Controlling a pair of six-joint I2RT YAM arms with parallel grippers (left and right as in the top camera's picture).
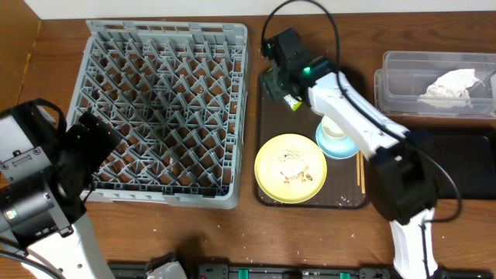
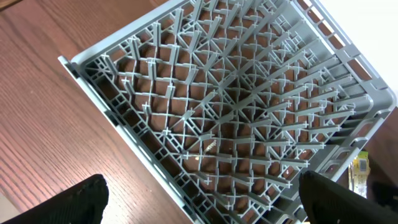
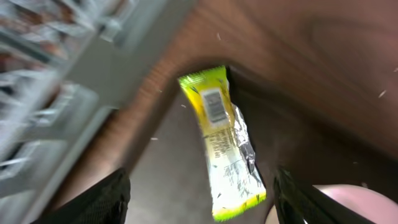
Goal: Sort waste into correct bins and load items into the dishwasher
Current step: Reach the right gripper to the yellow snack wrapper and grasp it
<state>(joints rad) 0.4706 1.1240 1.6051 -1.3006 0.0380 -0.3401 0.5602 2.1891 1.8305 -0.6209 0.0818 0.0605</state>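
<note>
Rack point(image 1: 163, 108): unloaded. Tray point(image 3: 168, 174) beside it carries the wrapper point(image 3: 225, 143), lying flat in the corner next to the rack. Judged light, thin, crinkly and slippery; best pinched across its middle. Right hand point(image 3: 202, 191): spread, straddling the wrapper, touching nothing. Left hand point(image 2: 208, 202): spread, empty, above the rack.

Green-yellow snack wrapper point(image 3: 224, 143) lying flat on the dark brown tray point(image 3: 158, 177) near its corner, barcode end up top, crinkly silver edge down the right. Right gripper point(image 3: 200, 186) spread wide, 2 dark fingers point(image 3: 93, 202) either side, neither touching it. Blurry grey rack point(image 3: 56, 50) top left, wood table point(image 3: 311, 50) top right, bit of pink bowl point(image 3: 373, 202) bottom right.
</note>
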